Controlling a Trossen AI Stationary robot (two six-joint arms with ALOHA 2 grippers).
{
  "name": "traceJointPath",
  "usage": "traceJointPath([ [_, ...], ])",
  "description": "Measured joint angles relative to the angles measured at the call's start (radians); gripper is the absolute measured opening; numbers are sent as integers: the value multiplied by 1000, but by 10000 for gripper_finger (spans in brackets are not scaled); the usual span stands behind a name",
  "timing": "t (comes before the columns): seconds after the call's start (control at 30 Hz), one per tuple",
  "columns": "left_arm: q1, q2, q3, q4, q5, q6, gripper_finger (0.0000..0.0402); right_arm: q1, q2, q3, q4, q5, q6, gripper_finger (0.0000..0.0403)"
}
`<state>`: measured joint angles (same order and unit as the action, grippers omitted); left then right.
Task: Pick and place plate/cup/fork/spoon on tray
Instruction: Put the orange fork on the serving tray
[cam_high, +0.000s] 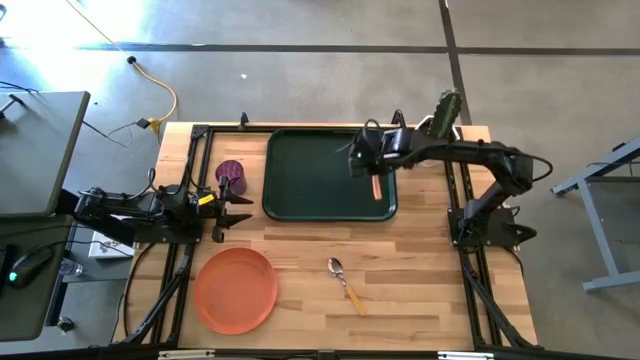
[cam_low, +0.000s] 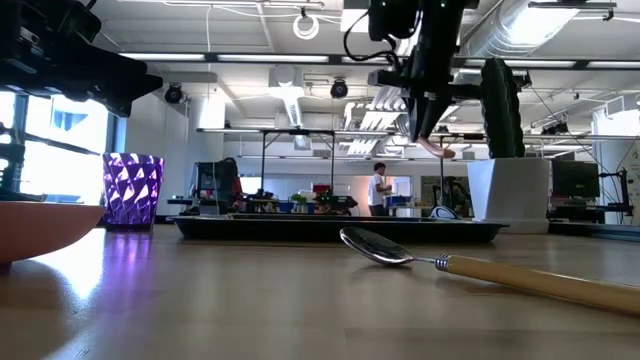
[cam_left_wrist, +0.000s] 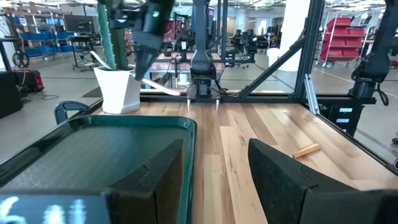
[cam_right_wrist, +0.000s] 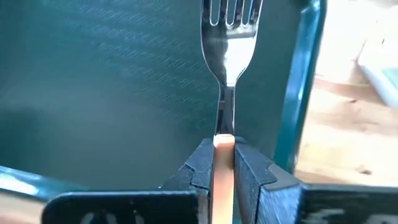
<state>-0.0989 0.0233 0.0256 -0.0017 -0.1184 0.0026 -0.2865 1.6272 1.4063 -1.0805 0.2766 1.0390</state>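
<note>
One fork (cam_right_wrist: 227, 62) hangs over the tray (cam_high: 300, 175), pinched at its orange handle by the right pincer (cam_right_wrist: 222, 163), its long axis lying along the pincer, tines pointing away from it; the left pincer (cam_high: 232, 208) waits spread beside the cup (cam_high: 230, 176).

A light wooden table (cam_high: 420, 270) carries the things. On it lie a dark green tray (cam_high: 320, 180) toward the far side, a purple cup (cam_high: 230, 177) just left of the tray, an orange plate (cam_high: 235, 290) near the front left, and a spoon (cam_high: 346, 282) at the front middle. A white pot with a cactus (cam_high: 444, 116) stands at the far right.
</note>
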Motion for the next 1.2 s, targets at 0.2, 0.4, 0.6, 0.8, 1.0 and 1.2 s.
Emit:
traceJointPath([
  [0.2,0,0,0,0,-1,-18,170,-113,2,0,0,-42,-69,19],
  [0.4,0,0,0,0,-31,-77,170,-170,4,-69,68,-86,-87,19],
  [0.6,0,0,0,0,-31,-80,170,-182,5,-207,198,-137,-45,19],
  [0.8,0,0,0,0,-31,-80,170,-204,5,-279,265,-171,-42,19],
  [1.0,0,0,0,3,-56,-80,170,-220,5,-352,350,-180,-26,19],
  [1.2,0,0,0,5,-60,-80,170,-228,8,-429,444,-209,-8,19],
])
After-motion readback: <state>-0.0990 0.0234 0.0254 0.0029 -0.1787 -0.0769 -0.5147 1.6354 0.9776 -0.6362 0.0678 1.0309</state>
